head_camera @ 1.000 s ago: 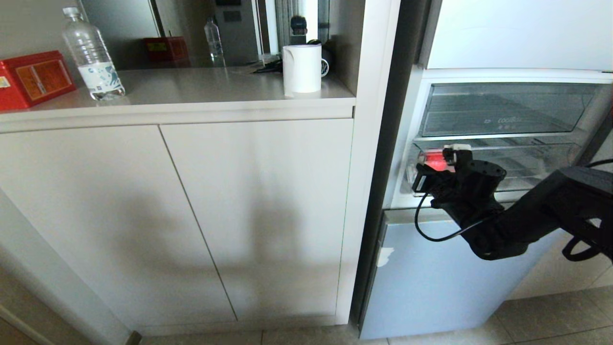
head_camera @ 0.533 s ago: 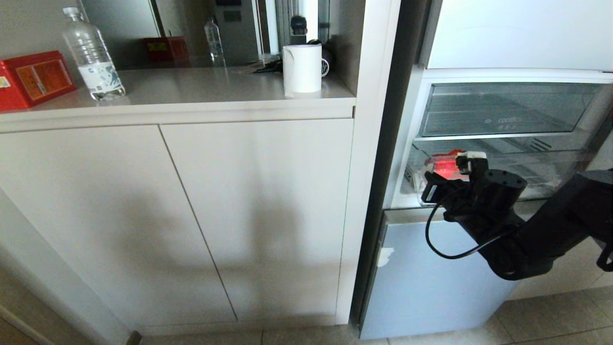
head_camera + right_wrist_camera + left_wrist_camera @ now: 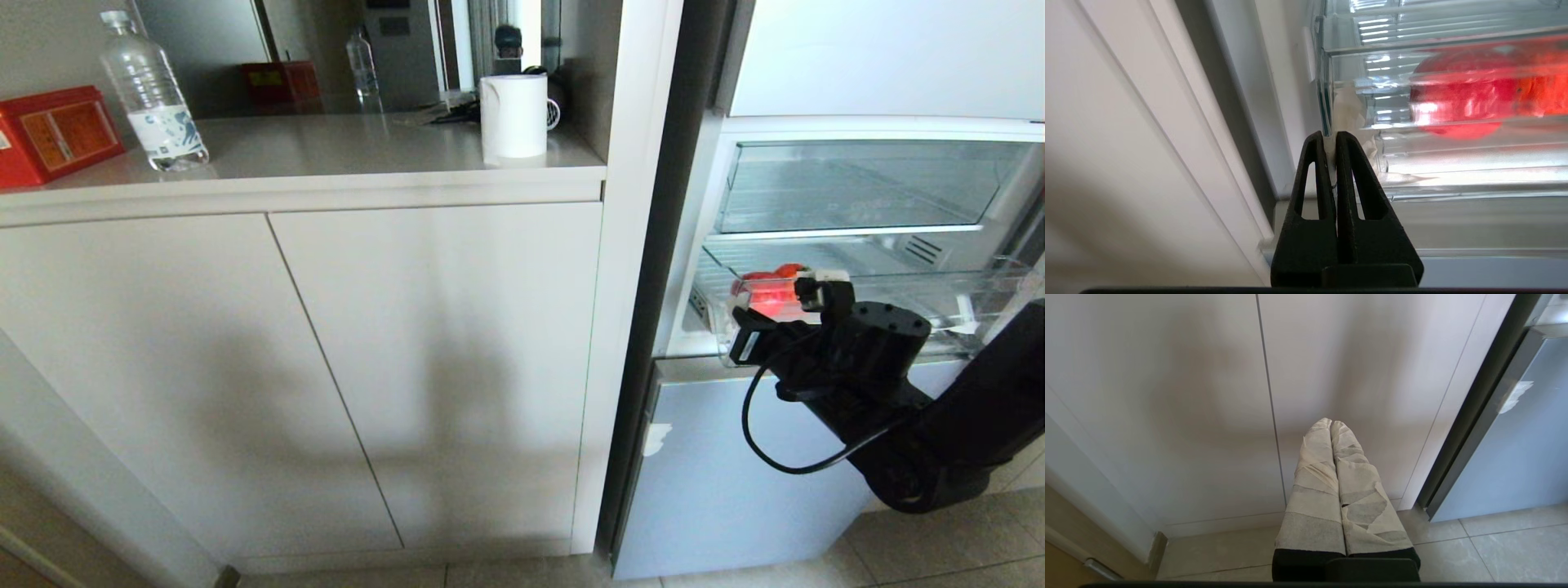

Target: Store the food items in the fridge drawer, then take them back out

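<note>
At the left front corner of the fridge drawer (image 3: 898,306), the right gripper (image 3: 1331,141) has its fingers pressed together, seemingly pinching the clear front wall between them. Both food items lie inside, just past that wall: the red piece (image 3: 1455,102) off to the right of the fingertips, the orange-red piece (image 3: 1545,92) touching it on the side farther along the drawer's front. The drawer's long axis runs across the fridge, so it would slide straight toward the robot. The left gripper (image 3: 1331,428), its taped fingers closed on nothing, hangs parked before the cabinet door (image 3: 433,367), well apart from the drawer; the right arm is by far the nearer.
</note>
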`<state>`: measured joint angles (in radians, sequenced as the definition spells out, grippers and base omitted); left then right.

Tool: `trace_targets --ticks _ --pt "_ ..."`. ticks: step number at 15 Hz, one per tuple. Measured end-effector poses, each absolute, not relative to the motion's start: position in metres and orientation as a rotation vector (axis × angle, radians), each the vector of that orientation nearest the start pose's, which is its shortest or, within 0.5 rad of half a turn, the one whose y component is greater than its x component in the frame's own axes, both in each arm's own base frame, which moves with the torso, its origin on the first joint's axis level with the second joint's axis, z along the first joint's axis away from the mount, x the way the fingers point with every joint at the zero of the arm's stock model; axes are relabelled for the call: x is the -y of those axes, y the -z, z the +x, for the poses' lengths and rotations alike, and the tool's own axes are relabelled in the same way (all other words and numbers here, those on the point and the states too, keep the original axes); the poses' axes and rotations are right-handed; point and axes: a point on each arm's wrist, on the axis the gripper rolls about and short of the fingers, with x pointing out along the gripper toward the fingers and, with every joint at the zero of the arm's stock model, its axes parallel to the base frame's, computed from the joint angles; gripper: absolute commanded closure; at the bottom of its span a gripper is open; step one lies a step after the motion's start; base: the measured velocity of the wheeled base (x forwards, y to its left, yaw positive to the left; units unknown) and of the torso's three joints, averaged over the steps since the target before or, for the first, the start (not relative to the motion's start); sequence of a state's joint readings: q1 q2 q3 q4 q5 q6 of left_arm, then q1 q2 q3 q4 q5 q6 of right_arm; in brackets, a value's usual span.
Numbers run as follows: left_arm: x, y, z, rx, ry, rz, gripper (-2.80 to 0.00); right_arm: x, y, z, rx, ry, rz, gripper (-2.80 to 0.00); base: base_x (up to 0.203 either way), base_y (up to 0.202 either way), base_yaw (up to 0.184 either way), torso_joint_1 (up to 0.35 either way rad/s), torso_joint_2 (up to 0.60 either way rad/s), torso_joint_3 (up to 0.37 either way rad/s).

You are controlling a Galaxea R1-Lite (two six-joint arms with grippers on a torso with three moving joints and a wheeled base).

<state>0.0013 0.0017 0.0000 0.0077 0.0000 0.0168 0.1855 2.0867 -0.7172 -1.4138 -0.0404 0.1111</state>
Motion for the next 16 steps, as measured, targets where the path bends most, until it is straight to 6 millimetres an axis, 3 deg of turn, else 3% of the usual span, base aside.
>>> trace_targets --ticks 8,16 --pt "0.0 -0.075 -0.023 -0.009 0.0 0.017 0.0 -0.063 -0.111 0.333 0.031 -0.15 0.123 0.0 0.0 0.0 0.0 0.0 0.0 0.0" --pt "0.0 -0.075 -0.023 -0.009 -0.001 0.017 0.0 -0.053 -0.114 0.276 -0.049 -0.149 0.146 0.0 0.0 0.0 0.0 0.0 0.0 0.0"
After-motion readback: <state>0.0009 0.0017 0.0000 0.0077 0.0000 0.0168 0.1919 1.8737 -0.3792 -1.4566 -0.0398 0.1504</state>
